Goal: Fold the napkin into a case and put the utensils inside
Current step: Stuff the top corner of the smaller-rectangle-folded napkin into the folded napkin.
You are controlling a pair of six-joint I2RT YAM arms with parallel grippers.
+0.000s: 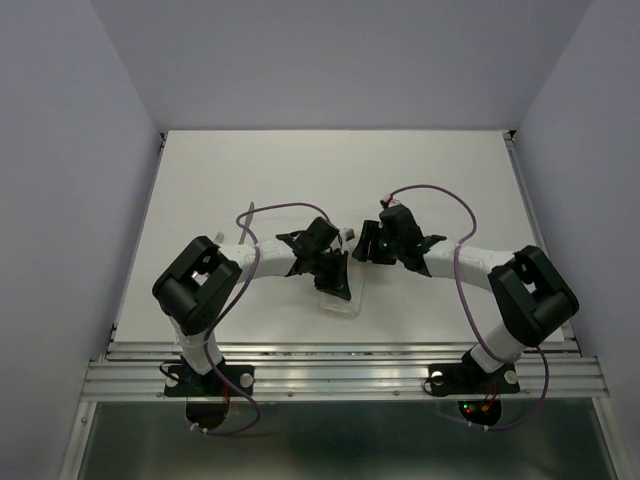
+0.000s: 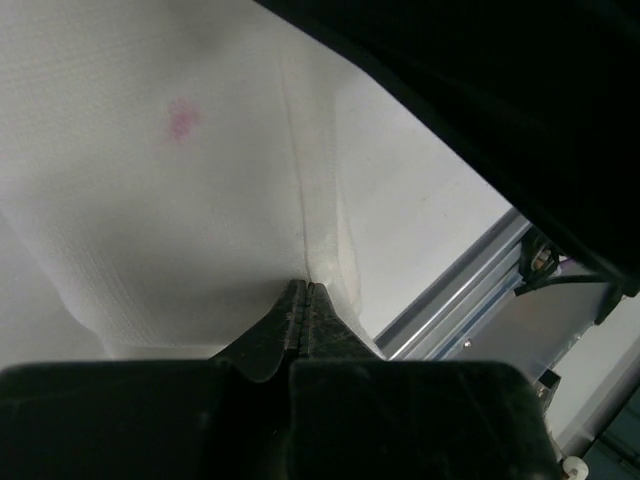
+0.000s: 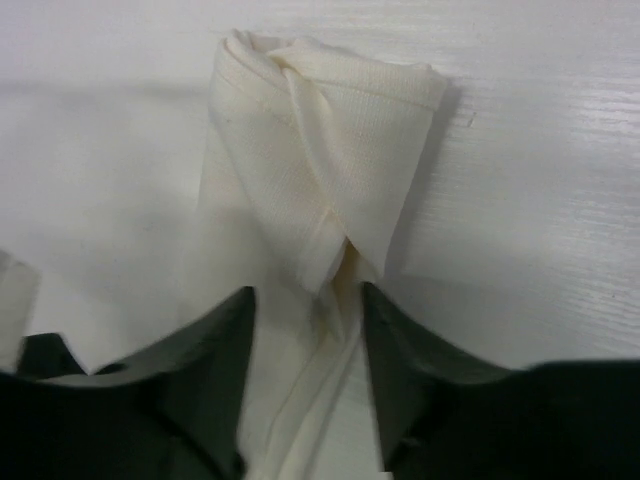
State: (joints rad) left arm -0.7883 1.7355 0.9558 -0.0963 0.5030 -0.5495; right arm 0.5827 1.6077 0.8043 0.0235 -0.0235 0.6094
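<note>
Top view, surroundings: a white table [image 1: 200, 200] between pale walls, with a metal rail [image 1: 340, 370] along its near edge and purple cables [image 1: 270, 208] looping over both arms.
Top view, napkin: the napkin [image 1: 342, 303] lies near the middle of the table towards the rail, partly hidden under the left gripper [image 1: 335, 285].
Top view, arms: both arms reach inward, and the right gripper [image 1: 362, 243] sits just beside the left one, farther from the rail.
Left wrist, in the way: a blurred dark shape [image 2: 500, 100] fills the upper right corner; the rail [image 2: 455, 295] shows beyond the table.
Left wrist, napkin: the napkin [image 2: 180, 220] spreads out ahead, with a faint pink spot [image 2: 180, 118] and a raised fold line.
Left wrist, grip: the left gripper [image 2: 305, 295] is pinched tight on the napkin's near edge, at the fold.
Right wrist, napkin: the napkin [image 3: 320, 130] is bunched into a narrow wrapped bundle on the table [image 3: 540, 200].
Right wrist, grip: the right gripper [image 3: 305, 330] has its fingers [image 3: 210, 370] apart, the bundle's tail running between them without being squeezed.
</note>
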